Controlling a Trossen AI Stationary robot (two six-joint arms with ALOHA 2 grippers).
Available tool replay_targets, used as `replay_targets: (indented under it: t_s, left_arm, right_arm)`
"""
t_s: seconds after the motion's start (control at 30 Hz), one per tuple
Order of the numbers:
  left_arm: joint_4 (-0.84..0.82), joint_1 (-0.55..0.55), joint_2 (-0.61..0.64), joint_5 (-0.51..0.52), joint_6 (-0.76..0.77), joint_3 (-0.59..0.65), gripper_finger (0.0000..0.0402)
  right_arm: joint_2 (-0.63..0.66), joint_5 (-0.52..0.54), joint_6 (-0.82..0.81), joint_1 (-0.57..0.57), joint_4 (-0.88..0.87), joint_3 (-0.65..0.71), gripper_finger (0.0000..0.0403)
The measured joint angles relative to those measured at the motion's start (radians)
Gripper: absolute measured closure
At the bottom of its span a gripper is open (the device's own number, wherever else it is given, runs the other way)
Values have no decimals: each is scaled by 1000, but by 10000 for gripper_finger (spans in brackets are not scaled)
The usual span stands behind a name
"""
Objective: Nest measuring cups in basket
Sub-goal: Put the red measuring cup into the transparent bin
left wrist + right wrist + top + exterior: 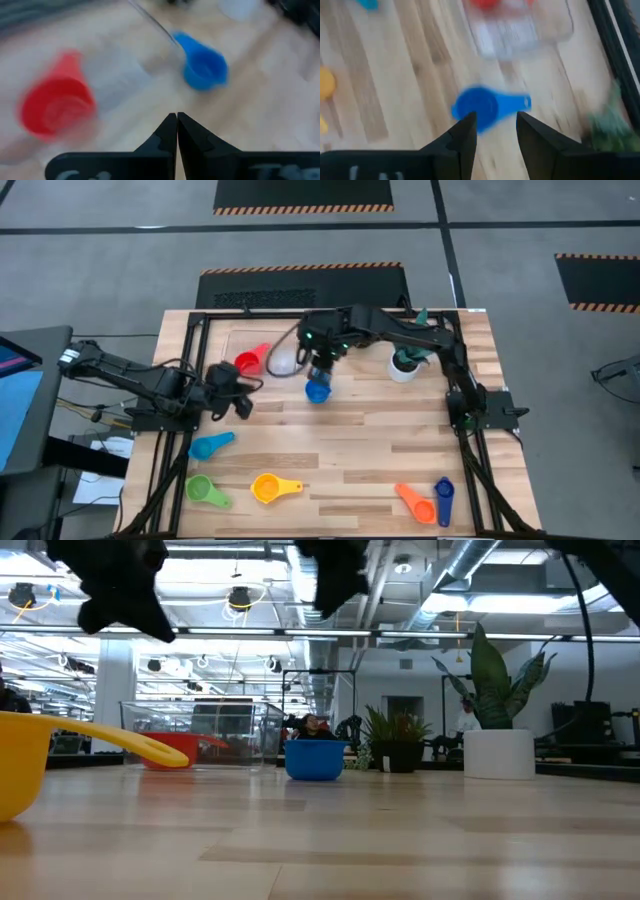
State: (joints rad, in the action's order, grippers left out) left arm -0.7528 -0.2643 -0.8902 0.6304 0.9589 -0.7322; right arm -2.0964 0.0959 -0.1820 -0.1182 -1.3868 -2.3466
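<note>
Blue cup [482, 107] on the bench, right tool [495, 132] just above it, jaws apart and empty.
Pick-up step, I judge: next, descend and clamp the cup, then carry it to the basket [262, 345] beyond (red cup [249, 362] inside); left tool [177, 125] waits clenched, holding nothing.

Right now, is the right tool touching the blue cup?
Apart. In the low view the blue cup sits alone on the table, while the right tool, open, hangs well above it.
</note>
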Motion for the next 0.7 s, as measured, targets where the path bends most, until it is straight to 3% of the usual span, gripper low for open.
replay_targets:
  t_s: [0.1,0.17,0.3,0.43,0.53,0.7]
  left_arm:
    - [0,95,0,21,-14,0,401]
    - [0,194,0,-30,-49,0,401]
    - [10,429,-44,-223,-200,0,401]
    - [21,625,-132,-432,-378,0,401]
    - [46,714,-211,-540,-482,-2,402]
    - [43,774,-381,-564,-588,-75,402]
  right_arm:
    - [20,114,-39,51,-148,1,255]
    - [37,185,-73,87,-194,8,262]
    - [107,200,-94,160,-182,53,275]
    - [183,278,-239,219,-182,135,289]
    - [258,344,-365,252,-180,215,298]
    - [374,414,-551,308,-186,351,309]
